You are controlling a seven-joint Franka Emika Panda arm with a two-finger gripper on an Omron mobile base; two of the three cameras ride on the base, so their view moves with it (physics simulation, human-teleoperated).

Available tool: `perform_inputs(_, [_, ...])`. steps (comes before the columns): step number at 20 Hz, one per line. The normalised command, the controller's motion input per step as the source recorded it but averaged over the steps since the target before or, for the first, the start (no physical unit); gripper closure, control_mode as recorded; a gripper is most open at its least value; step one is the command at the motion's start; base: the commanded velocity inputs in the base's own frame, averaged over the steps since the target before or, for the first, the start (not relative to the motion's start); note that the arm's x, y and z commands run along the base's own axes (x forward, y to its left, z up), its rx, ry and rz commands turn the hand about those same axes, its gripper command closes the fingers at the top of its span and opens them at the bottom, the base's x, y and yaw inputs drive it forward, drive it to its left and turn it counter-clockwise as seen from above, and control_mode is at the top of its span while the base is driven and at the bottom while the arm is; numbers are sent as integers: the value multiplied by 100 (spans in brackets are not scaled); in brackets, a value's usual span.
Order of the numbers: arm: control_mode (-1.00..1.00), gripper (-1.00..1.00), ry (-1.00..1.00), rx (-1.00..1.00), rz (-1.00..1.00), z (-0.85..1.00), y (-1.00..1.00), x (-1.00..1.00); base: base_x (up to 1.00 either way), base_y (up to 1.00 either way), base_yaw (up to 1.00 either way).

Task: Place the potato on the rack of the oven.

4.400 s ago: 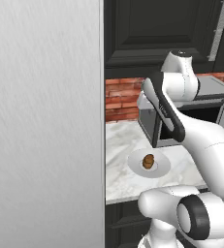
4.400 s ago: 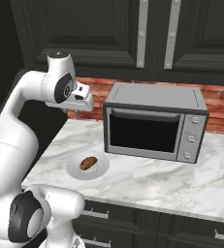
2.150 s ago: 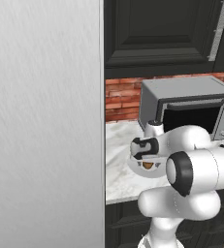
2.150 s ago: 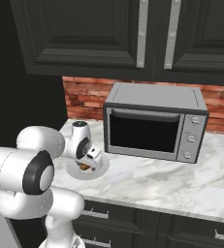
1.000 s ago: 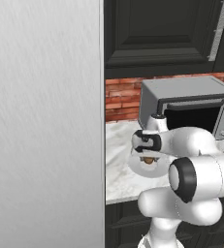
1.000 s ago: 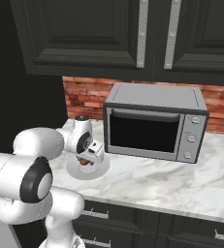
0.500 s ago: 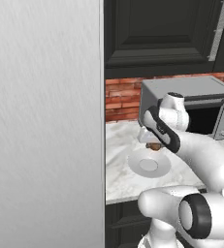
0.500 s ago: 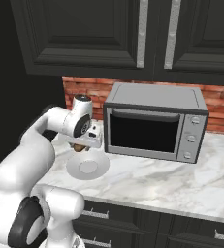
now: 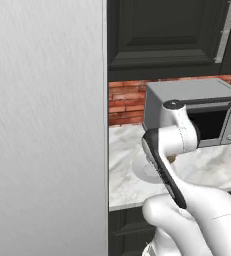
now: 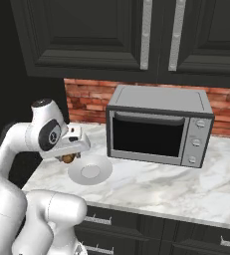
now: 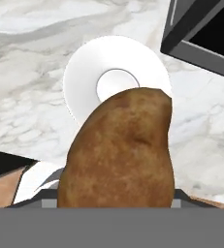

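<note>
Your pincer (image 10: 68, 158) is closed on the potato (image 11: 119, 150), which sits between its tips and hangs in the air above the white plate (image 10: 90, 172) on the marble bench (image 10: 151, 184), just left of the grey toaster oven (image 10: 159, 131).

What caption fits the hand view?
Potato held in the gripper above the round plate on the marble counter.

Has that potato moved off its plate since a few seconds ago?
Yes. The potato, held in the gripper, now hangs above the plate.
</note>
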Motion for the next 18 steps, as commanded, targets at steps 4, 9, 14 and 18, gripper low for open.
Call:
perform_inputs(4, [-100, 100, -23, 21, -3, 42, -1, -86, 0, 0, 0])
perform_inputs(9, [-100, 100, -1, 19, -5, 42, 0, -46, 0, 0, 0])
perform_inputs(14, [-100, 100, -4, 0, -1, -1, 5, -38, 0, 0, 0])
perform_inputs(18, [-100, 100, -2, 0, 0, -3, 0, -2, 0, 0, 0])
